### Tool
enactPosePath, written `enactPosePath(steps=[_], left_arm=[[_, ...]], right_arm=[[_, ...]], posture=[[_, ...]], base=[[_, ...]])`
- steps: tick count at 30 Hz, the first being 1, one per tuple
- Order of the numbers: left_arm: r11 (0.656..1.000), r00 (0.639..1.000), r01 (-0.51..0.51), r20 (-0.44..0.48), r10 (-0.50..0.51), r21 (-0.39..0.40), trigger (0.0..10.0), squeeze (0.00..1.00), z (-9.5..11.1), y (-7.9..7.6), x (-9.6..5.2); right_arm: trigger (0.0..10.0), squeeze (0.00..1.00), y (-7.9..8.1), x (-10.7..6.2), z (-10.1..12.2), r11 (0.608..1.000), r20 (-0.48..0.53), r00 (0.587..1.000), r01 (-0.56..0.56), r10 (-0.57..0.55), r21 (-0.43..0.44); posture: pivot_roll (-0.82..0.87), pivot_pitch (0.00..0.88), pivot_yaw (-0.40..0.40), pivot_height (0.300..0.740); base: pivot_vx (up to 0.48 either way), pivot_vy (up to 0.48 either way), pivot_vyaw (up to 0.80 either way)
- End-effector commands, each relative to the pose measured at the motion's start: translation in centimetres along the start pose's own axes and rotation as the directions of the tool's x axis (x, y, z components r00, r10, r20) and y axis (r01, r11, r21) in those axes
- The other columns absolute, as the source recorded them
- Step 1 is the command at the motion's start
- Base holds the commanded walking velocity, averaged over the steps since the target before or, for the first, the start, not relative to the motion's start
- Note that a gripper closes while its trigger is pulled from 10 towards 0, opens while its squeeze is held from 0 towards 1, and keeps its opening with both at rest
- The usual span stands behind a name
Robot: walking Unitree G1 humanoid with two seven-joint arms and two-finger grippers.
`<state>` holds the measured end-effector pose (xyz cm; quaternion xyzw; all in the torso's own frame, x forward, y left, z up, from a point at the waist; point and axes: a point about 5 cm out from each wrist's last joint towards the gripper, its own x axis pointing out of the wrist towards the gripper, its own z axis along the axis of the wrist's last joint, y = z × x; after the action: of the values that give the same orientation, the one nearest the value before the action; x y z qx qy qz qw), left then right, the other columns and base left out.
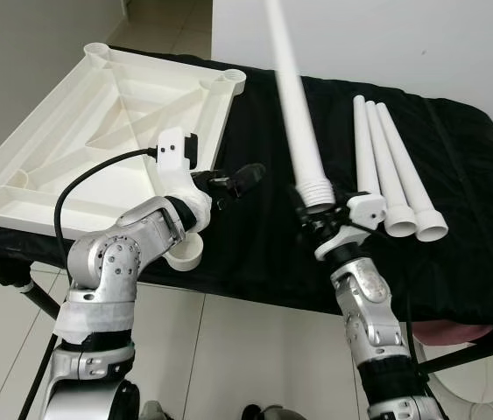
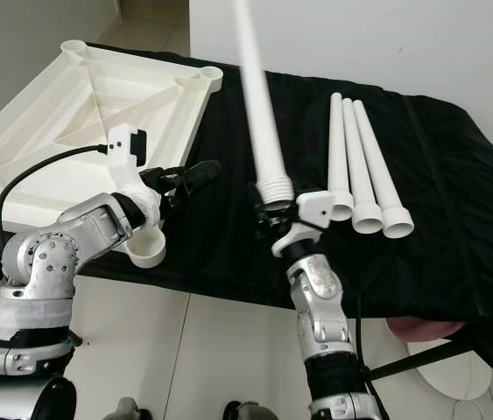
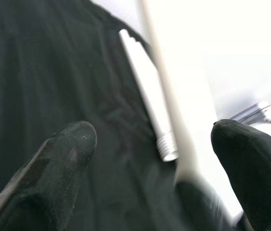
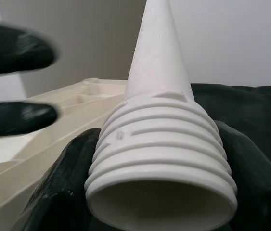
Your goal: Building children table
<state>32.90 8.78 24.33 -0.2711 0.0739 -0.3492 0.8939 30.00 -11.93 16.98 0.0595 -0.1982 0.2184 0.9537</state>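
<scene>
The right gripper [image 1: 309,213], low in the centre of the left eye view, is clamped round the threaded end of a white table leg [image 1: 294,96], its black fingers [image 4: 63,192] pressing the ribbed collar from both sides while the tapered shaft rises steeply to the top edge of the frame; held by the screw end like this, the leg seems to be carried with its thread ready to be offered to a socket, though the thread would have to be turned towards the tabletop first. To its left, at about the same height in the frame, the left gripper [image 1: 233,179] hovers with its fingers [image 3: 68,144] spread wide and nothing between them, pointed across the black cloth [image 1: 255,254] towards the held leg, probably waiting to steady or take over the leg. Just under that arm a round corner socket [image 1: 185,252] of the upturned tabletop [image 1: 71,140] juts over the near edge of the cloth; the tabletop fills the upper left of the frame, lying underside up so that its ribs and its sockets face upward for the legs. Further back at the upper right, three more legs [image 1: 386,166] lie side by side and touching on the cloth, wide open ends towards the near side, laid out in reach of the right arm. None of the sockets in view has a leg in it, so I judge the assembly barely begun.
</scene>
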Motion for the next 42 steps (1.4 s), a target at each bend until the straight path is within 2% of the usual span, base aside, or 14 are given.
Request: enactPosePath(steps=[1,2,7,12,16,27,28,31,32,35,42], left_arm=[[0.996,0.996,0.081,-0.021,-0.081,-0.032,10.0,0.00,-0.2,-0.4,0.4],[0.996,0.996,0.083,-0.021,-0.084,-0.039,10.0,0.00,0.1,-0.3,0.6],[0.995,0.996,0.088,-0.021,-0.089,-0.051,10.0,0.00,0.4,-0.2,0.8],[0.993,0.995,0.103,-0.002,-0.103,-0.059,10.0,0.00,1.8,0.0,1.2],[0.993,0.997,0.073,0.008,-0.073,-0.092,10.0,0.00,3.2,0.9,1.4],[0.985,0.998,0.052,0.036,-0.046,-0.165,10.0,0.00,5.4,1.9,1.4],[0.982,0.999,0.037,0.041,-0.030,-0.184,5.3,0.00,5.7,2.3,1.4],[0.980,0.999,0.026,0.044,-0.018,-0.196,5.3,0.00,5.9,2.5,1.4],[0.976,0.999,0.023,0.050,-0.013,-0.217,0.0,0.00,6.0,2.6,1.3],[0.965,0.998,0.031,0.068,-0.014,-0.261,0.0,0.00,6.4,2.7,1.2],[0.954,0.997,0.032,0.079,-0.008,-0.297,0.0,0.00,6.8,2.9,1.1]], right_arm=[[10.0,0.00,0.7,0.0,0.2,0.998,0.003,0.998,-0.060,0.060,-0.001],[10.0,0.00,1.2,-0.1,0.3,0.995,-0.002,0.995,-0.100,0.100,-0.006],[10.0,0.00,1.7,-0.3,0.4,0.990,-0.011,0.990,-0.143,0.143,-0.009],[10.0,0.00,2.9,-0.6,0.6,0.971,-0.022,0.971,-0.237,0.237,-0.029],[10.0,0.00,3.9,-2.0,0.6,0.952,-0.051,0.952,-0.305,0.303,-0.037],[10.0,0.00,4.4,-4.1,0.1,0.936,-0.112,0.931,-0.351,0.346,-0.024],[10.0,0.00,4.4,-4.3,0.1,0.935,-0.119,0.930,-0.354,0.349,-0.024],[10.0,0.00,4.4,-4.4,0.1,0.934,-0.123,0.928,-0.356,0.350,-0.025],[10.0,0.00,4.3,-4.4,0.1,0.934,-0.124,0.929,-0.355,0.350,-0.026],[10.0,0.00,4.2,-4.2,0.1,0.937,-0.122,0.931,-0.349,0.343,-0.031],[10.0,0.00,4.1,-3.9,0.2,0.944,-0.114,0.939,-0.328,0.324,-0.027]], posture=[[0.02,0.013,-0.057,0.740],[0.02,0.011,-0.056,0.740],[0.02,0.011,-0.056,0.740],[0.02,0.000,-0.047,0.740],[0.02,0.003,-0.040,0.740],[0.03,0.000,-0.034,0.740],[0.03,0.000,-0.034,0.740],[0.03,0.000,-0.034,0.740],[0.03,0.000,-0.033,0.740],[0.03,0.000,-0.035,0.740],[0.04,0.000,-0.037,0.740]], base=[[0.000,0.000,0.00],[0.000,0.000,0.00],[0.000,0.000,0.00],[0.000,0.000,0.00],[0.000,0.000,0.00],[0.000,0.000,0.00],[0.000,0.000,0.00],[0.000,0.000,0.00],[0.000,0.000,0.00],[0.000,0.000,0.00],[0.000,0.000,0.00]])
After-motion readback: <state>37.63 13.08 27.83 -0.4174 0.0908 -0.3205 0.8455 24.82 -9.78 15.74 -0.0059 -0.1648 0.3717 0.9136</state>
